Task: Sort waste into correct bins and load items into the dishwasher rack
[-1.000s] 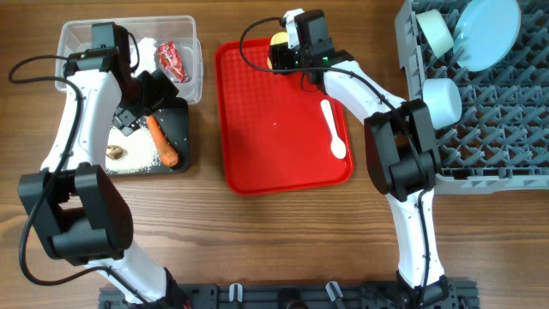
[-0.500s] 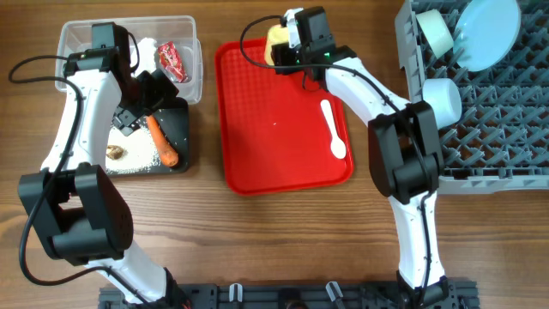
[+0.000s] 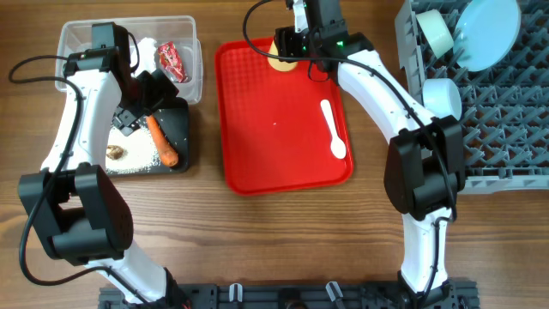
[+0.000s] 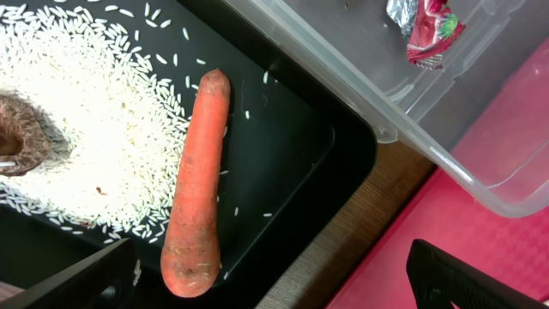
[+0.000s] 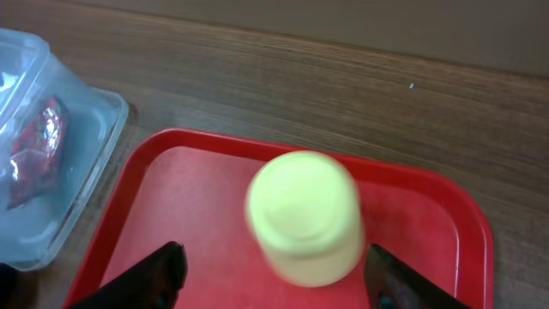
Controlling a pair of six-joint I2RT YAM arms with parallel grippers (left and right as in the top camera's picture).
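Since 1 s ago the right arm has swung toward the far edge, leaving the cup (image 3: 281, 53) more exposed.

At far left, the tub (image 3: 184, 86) holds the wrapper (image 4: 429, 26). The black tray (image 4: 292, 163) holds the carrot (image 4: 197, 180) and rice (image 4: 94, 112). The left gripper (image 4: 273, 257) hangs over it, fingers wide apart, holding nothing.

The cup sits at the middle of the far edge of the red tray (image 3: 274, 146). It lies between the spread fingers of the right gripper (image 5: 274, 270), and neither finger touches it. It is blurred, so I cannot tell its tilt. It looks light, stiff and smooth, and likely to slip or topple, so grip it across the wall at mid-height.

The spoon (image 3: 333, 129) lies to its right, and the rack (image 3: 497, 120) is at far right.
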